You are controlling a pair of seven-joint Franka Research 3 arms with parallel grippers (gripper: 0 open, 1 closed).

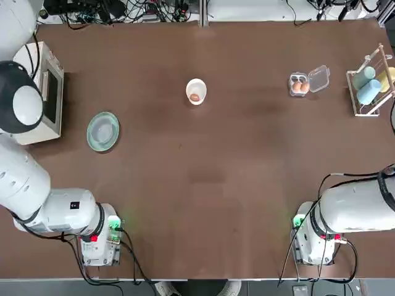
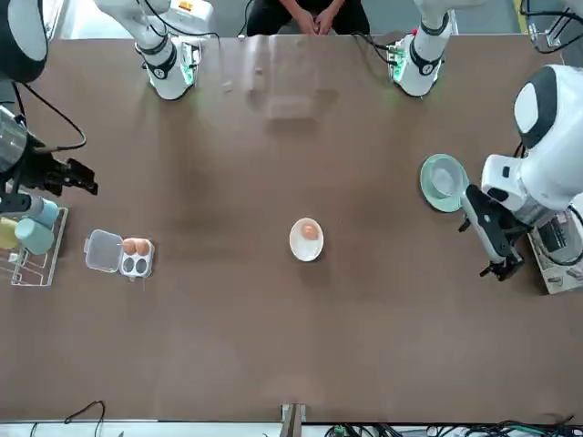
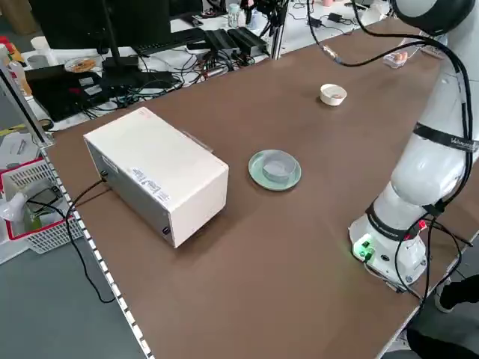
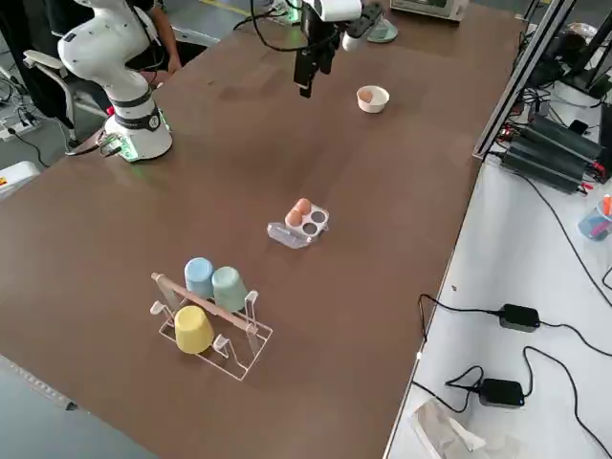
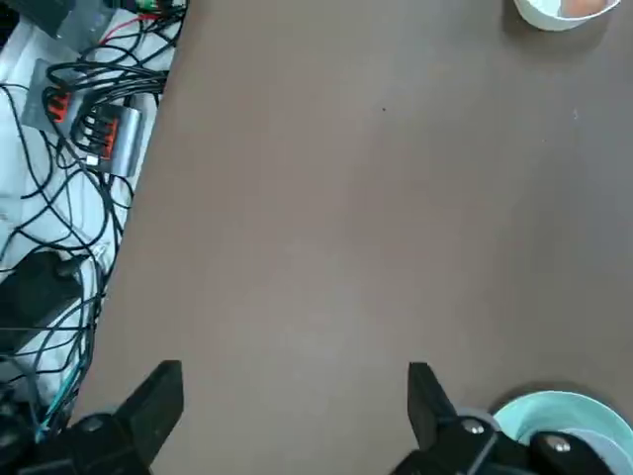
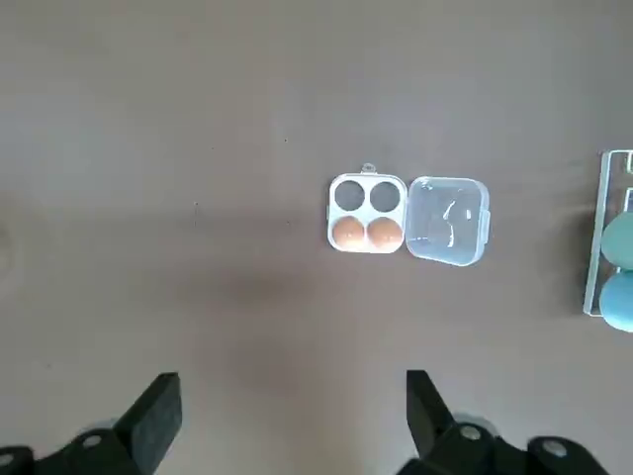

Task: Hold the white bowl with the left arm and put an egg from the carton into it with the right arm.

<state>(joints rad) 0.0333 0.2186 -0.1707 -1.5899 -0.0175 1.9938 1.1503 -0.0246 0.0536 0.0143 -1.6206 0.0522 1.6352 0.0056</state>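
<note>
Standing open at table's point(image 1: 197, 216) edge area, fingers of left gripper point(image 5: 297, 421) and right gripper point(image 6: 297, 426), empty; partly cut off in left wrist view: white bowl point(image 5: 559, 12).

I note the white bowl point(image 1: 196, 92) smooth and opaque. The carton's lid point(image 6: 448, 220) is clear, glossy plastic with bright highlights. The eggs point(image 6: 385, 233) look smooth. The tabletop point(image 3: 247, 269) is smooth brown with a soft sheen. My arm's shell point(image 1: 363, 206) is smooth and white; the dish point(image 3: 275, 170) appears smooth and the rack's bars point(image 4: 212, 359) smooth.
</note>
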